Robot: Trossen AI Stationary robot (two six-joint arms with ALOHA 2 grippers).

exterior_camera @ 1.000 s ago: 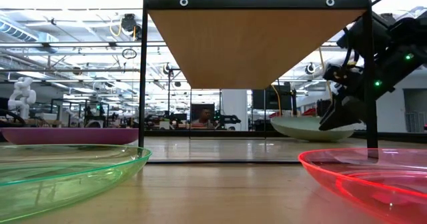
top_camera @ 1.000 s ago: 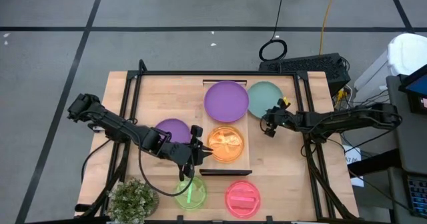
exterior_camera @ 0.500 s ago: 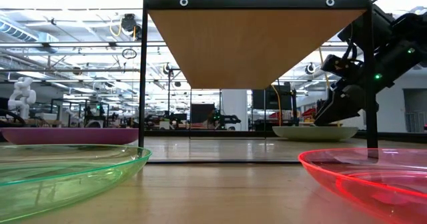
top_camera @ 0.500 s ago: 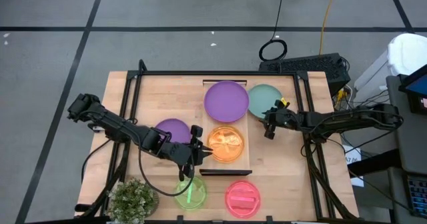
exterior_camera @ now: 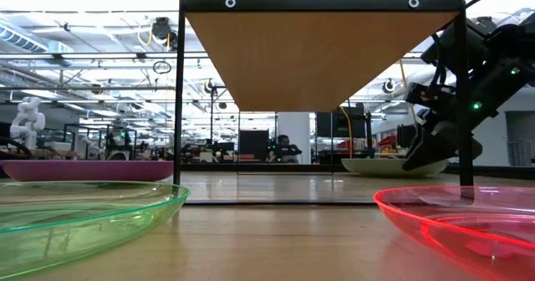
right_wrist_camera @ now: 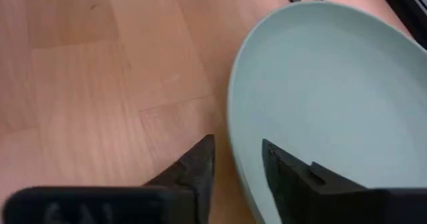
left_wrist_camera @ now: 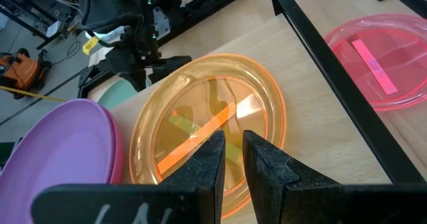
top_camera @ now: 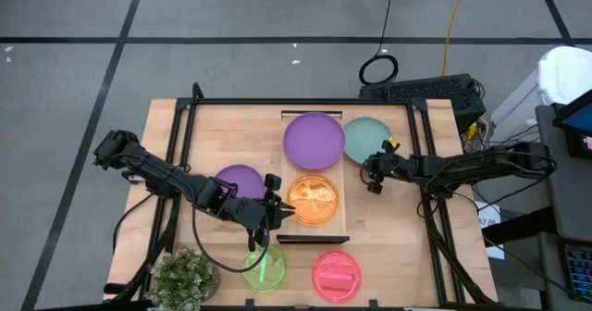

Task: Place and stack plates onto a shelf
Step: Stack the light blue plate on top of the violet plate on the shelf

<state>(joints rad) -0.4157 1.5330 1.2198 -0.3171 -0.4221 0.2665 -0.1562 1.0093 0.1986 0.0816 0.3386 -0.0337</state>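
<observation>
At teal plate's [right_wrist_camera: 333,91] near rim, beside shelf [top_camera: 344,192]: my right gripper [right_wrist_camera: 237,164] spread, fingers straddling edge, nothing pinched yet. Step: grasping teal plate. Next: close on rim, lift, carry onto shelf. Left gripper [left_wrist_camera: 230,159] nearly pressed together over orange plate [left_wrist_camera: 200,117], holding nothing.

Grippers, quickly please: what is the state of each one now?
Left gripper: fingers nearly closed above the orange plate, holding nothing.
Right gripper: fingers astride the teal plate's rim, a gap showing; a grip cannot be told.
</observation>
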